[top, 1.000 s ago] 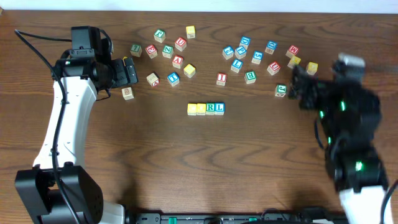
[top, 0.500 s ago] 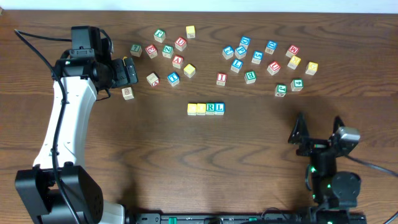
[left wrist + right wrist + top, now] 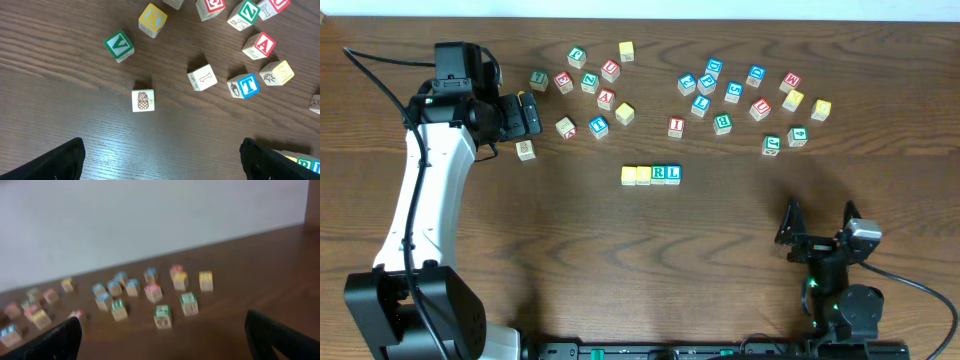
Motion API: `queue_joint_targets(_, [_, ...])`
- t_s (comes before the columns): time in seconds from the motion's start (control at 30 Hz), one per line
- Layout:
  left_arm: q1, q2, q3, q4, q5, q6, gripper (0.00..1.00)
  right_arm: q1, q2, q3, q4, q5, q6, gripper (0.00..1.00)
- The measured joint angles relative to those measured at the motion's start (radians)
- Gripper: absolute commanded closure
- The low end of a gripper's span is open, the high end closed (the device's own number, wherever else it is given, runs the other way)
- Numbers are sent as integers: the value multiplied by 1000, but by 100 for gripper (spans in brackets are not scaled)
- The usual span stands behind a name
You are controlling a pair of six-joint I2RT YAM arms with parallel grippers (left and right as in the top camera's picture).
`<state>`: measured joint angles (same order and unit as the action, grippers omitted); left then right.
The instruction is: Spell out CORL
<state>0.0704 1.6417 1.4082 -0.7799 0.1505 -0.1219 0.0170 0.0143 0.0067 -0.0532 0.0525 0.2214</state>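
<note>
Block row (image 3: pixel 651 174) is lying left-to-right mid-frame; left claw (image 3: pixel 533 114) upper left and right claw (image 3: pixel 820 215) lower right are hanging spread and empty, left slightly nearer.

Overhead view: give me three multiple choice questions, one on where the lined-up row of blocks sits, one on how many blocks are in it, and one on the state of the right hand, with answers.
1. Where does the row of blocks lie on the table?
A. At the left edge
B. Near the middle, apart from the scattered blocks
C. In the far right corner

2. How many blocks form the row?
A. Two
B. Six
C. Four

3. How is the right hand?
A. Open, holding nothing
B. Shut on a block
C. Shut on a cable

Answers: B, the row sits centred on bare wood, nearer the camera's bottom edge than the loose ones; C, four stand side by side; A, its fingers are spread with nothing between them in the overhead and right wrist views.
</note>
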Motion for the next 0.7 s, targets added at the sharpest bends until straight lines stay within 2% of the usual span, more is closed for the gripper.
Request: queue_joint_targets(0.7, [0, 0, 0, 0, 0, 0, 2, 0, -2, 0, -14, -8, -24, 1])
